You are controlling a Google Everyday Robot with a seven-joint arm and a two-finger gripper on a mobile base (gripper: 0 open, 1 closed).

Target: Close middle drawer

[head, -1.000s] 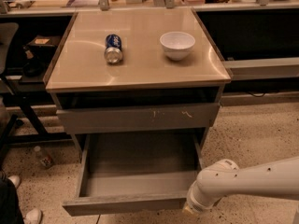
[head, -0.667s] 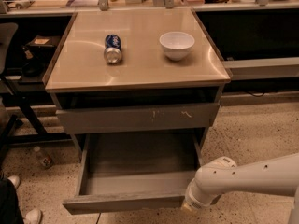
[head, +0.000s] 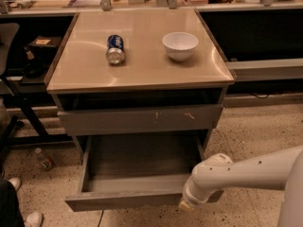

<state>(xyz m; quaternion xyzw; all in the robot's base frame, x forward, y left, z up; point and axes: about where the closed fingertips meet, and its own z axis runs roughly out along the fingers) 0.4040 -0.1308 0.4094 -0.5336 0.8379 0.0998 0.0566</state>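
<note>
The middle drawer [head: 124, 200] is pulled far out of the grey cabinet. Its plain front panel faces the camera and its deep grey box [head: 142, 161] is bare inside. My white arm [head: 246, 171] reaches in from the right. My gripper [head: 185, 205] is low at the right end of the drawer's front panel, mostly hidden behind the wrist. Above the open drawer is the grey drawer front with pale scratch marks [head: 142, 119].
A blue can [head: 114, 49] lies on its side and a white bowl [head: 180, 45] stands on the beige cabinet top [head: 142, 72]. A plastic bottle [head: 44, 159] lies on the floor at left. A shoe [head: 33, 218] and a dark chair base [head: 19, 122] are at far left.
My arm's wrist has crept a little left and closer to the drawer's front panel. The drawer has slid in a little.
</note>
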